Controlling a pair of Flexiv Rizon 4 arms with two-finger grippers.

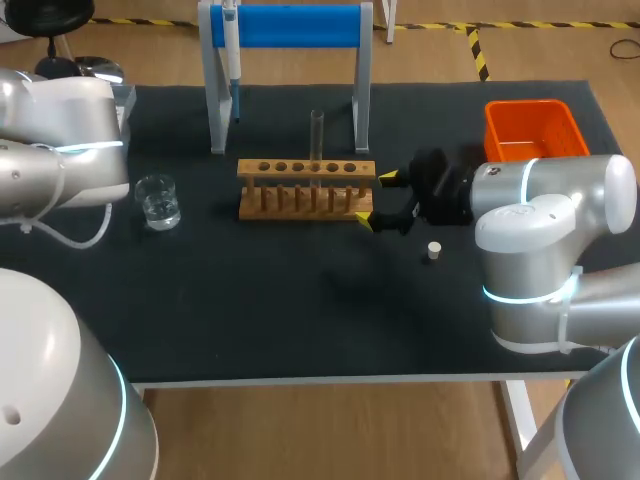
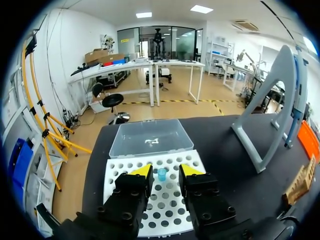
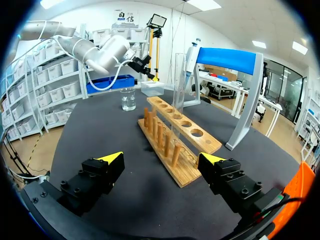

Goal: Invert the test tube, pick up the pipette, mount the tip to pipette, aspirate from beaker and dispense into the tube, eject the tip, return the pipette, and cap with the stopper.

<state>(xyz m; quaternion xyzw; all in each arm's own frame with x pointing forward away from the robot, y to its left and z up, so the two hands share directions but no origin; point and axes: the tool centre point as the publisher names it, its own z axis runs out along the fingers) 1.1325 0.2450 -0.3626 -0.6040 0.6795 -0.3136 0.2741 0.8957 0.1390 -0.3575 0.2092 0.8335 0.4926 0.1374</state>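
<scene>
Right jaws spread wide with nothing between them, squared up to the near end of the wooden rack [image 3: 172, 137], which lies just ahead of the gap and looks untouched. Left jaws also apart and empty, hanging over the white tip box [image 2: 172, 159], with one blue tip [image 2: 161, 174] seated in a hole beneath the gap and the box's clear lid [image 2: 150, 137] just past it. White stopper [image 1: 434, 251] lies loose on the desk [image 1: 300, 310] beside the right arm [image 1: 545, 230]. Test tube [image 3: 179, 82] stands upright in a hole partway down the rack, most of its length clear above the top board; I cannot tell which end is open. Beyond the rack are the beaker [image 3: 128, 98], holding clear liquid, and the blue-barred stand [image 3: 227, 57] with the pipette [image 3: 192, 55] hanging from it. Orange bin [image 1: 533, 130] sits at the far right corner. Judgement: the inversion step does not look to be under way. The tube should be light, thin glass, slick and brittle, so take it on the bare barrel above the board with modest squeeze and draw it straight up so it does not lever against the hole. The pipette should be rigid plastic, best held on the handle body.
</scene>
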